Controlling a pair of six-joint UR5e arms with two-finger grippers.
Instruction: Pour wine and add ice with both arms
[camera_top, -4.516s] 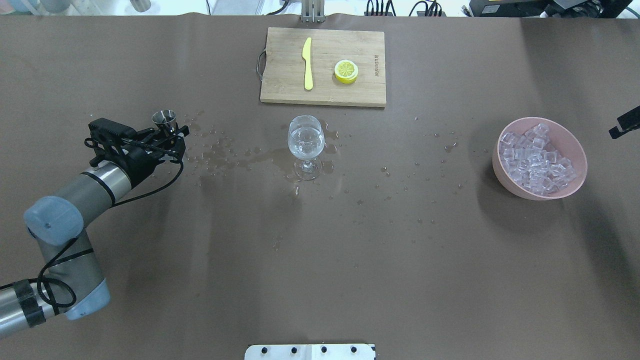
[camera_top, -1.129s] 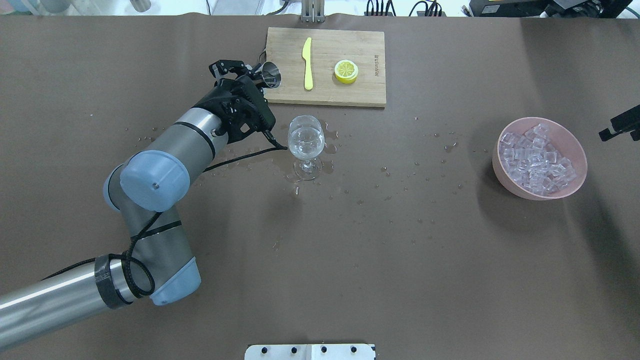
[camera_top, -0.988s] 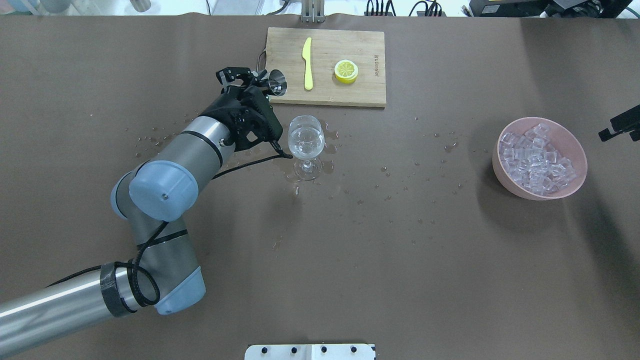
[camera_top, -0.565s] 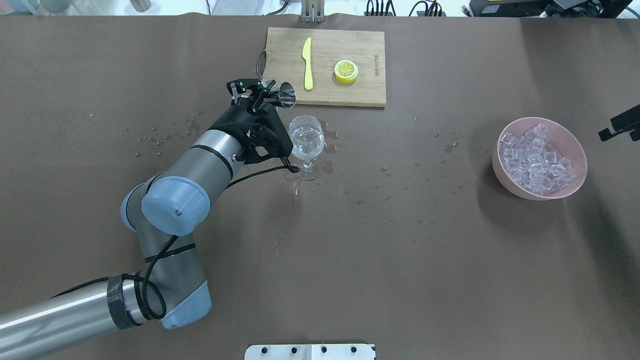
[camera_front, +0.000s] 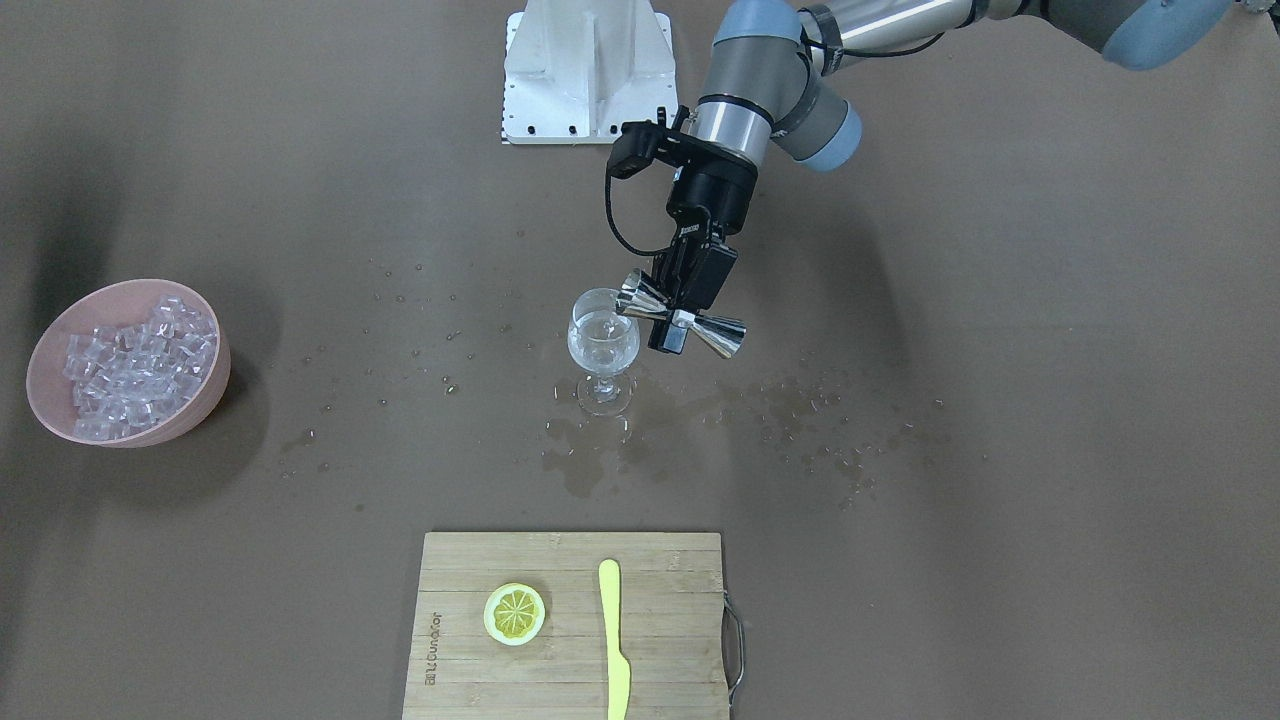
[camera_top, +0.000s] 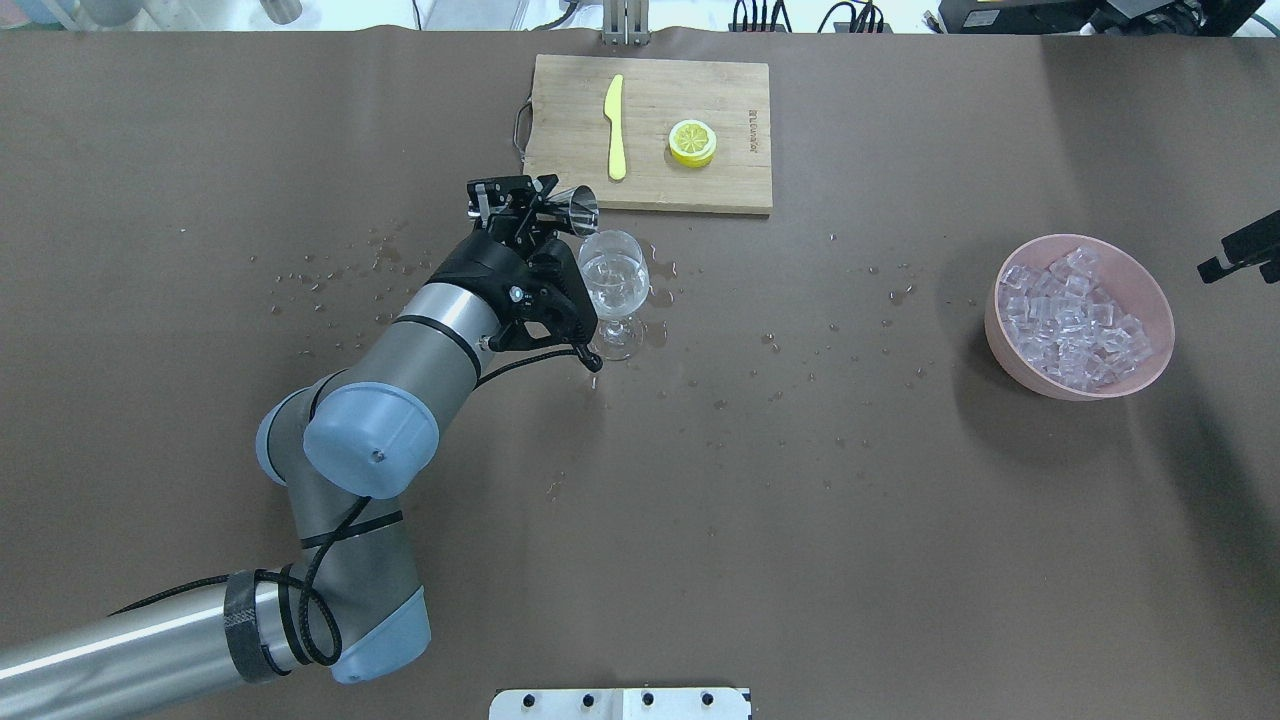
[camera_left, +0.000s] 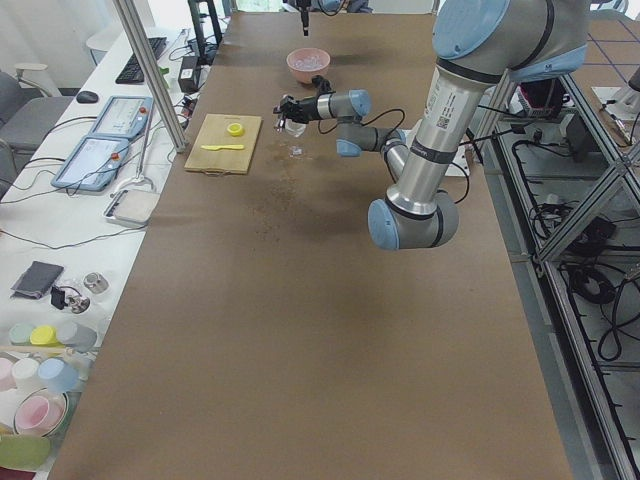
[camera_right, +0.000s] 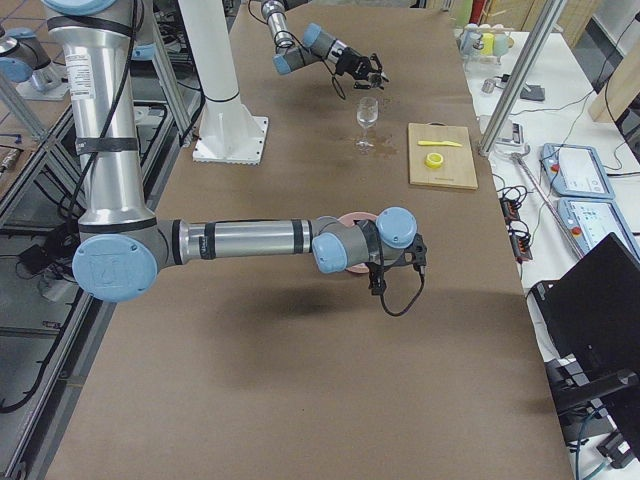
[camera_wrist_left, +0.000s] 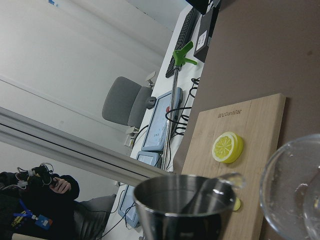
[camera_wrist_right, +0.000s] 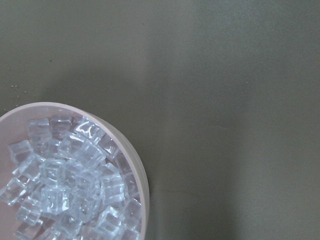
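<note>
Your left gripper (camera_front: 672, 318) tips a metal cup (camera_front: 722, 338) at the glass (camera_front: 603, 350).
It squeezes the cup's middle; the cup leans right by the rim. The glass stands on the table (camera_front: 900, 500), wine (camera_front: 600, 335) inside. Ice (camera_top: 1070, 315) fills the pink bowl (camera_top: 1000, 345); you cannot tell if the right gripper (camera_top: 1238, 255) is open.

Brown table (camera_top: 700, 550) carries stemmed glass (camera_top: 612, 290), pink bowl (camera_top: 1003, 348), cutting board (camera_top: 570, 150).

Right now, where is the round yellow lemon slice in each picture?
Front-facing: round yellow lemon slice at bottom, left of centre.
Overhead: top centre.
Exterior left: upper left.
Exterior right: upper right.
Left wrist: right of centre.
Right wrist: not in it.
Landmark: wooden cutting board under it.
</note>
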